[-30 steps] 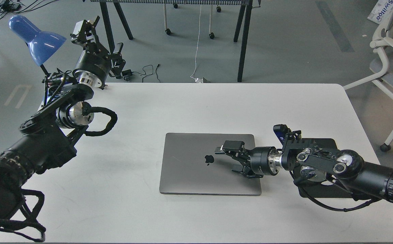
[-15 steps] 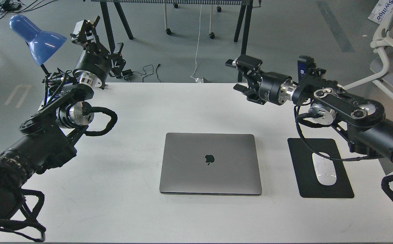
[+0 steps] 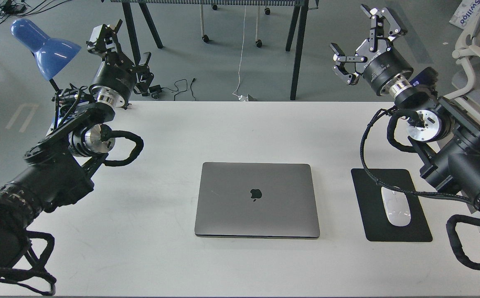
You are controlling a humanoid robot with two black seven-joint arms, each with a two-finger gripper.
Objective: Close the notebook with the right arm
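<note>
Lying flat and closed on the white table (image 3: 149,256), the notebook (image 3: 257,200) shows its lid and dark apple logo (image 3: 256,194) upward. The right gripper (image 3: 358,35) hangs well apart from it, raised beyond the table's far right edge, its two fingers spread wide and holding nothing. Between that arm's base and the notebook sits a black mouse pad (image 3: 372,198) with a white mouse (image 3: 396,206) on it. The left gripper (image 3: 118,49) is up near the blue lamp (image 3: 43,47) at the far left corner; its fingers stand apart, empty.
</note>
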